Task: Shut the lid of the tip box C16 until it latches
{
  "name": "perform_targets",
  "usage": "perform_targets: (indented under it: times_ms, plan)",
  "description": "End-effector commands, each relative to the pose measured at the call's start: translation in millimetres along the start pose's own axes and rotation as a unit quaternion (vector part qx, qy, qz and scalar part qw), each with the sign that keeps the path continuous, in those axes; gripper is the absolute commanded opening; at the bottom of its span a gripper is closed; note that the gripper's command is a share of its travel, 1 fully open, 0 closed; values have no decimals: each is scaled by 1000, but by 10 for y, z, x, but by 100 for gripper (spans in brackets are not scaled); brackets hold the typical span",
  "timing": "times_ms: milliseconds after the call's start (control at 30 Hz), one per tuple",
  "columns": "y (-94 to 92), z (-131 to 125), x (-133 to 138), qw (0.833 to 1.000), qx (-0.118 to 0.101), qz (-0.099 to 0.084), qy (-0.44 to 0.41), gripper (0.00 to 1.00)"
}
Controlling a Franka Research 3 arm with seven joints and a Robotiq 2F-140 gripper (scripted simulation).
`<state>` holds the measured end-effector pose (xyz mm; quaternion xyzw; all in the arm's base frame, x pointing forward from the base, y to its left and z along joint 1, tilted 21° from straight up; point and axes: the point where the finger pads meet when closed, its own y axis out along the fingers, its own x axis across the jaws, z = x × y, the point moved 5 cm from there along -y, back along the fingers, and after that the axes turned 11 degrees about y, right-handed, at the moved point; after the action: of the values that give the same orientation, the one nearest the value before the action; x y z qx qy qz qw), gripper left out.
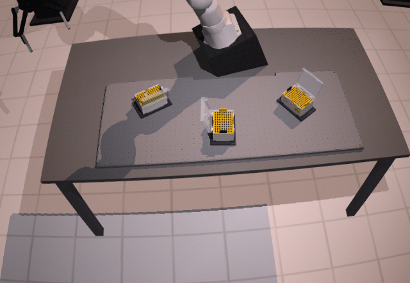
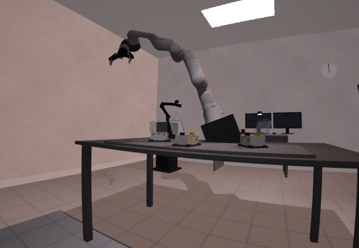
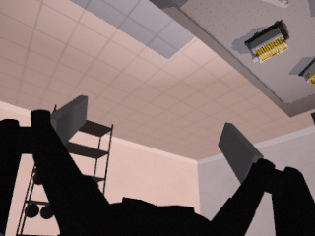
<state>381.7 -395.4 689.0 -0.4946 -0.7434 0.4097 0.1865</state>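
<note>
Three white tip boxes with yellow inserts sit on dark holder plates on the perforated mat: the left box (image 1: 150,98), the middle box (image 1: 222,122) and the right box (image 1: 299,96). All three lids stand raised; the middle box's lid (image 1: 205,113) is on its left side and the right box's lid (image 1: 310,82) is at its back right. The stickers are too small to read, so I cannot tell which box is C16. My gripper (image 2: 120,62) is open and empty, high in the air beyond the table's left end, far from every box. It also shows in the top view (image 1: 46,36) and in the wrist view (image 3: 155,135), where two boxes appear far off.
My arm's black base block (image 1: 231,53) stands at the back middle of the table. A small black arm on a pedestal (image 2: 169,114) stands on the floor behind the table's left end. Monitors (image 2: 272,120) stand at the back right, and a shelf rack (image 3: 69,177) by the wall.
</note>
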Motion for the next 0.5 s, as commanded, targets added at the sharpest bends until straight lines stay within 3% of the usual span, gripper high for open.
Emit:
perform_targets:
  times_ms: [0, 300, 367, 467]
  plan:
    - [60, -76, 29, 999, 8, -16, 44, 100]
    - [261, -388, 258, 999, 8, -16, 44, 100]
    - [314, -462, 293, 997, 20, -37, 62, 100]
    - [365, -527, 350, 997, 20, -37, 62, 100]
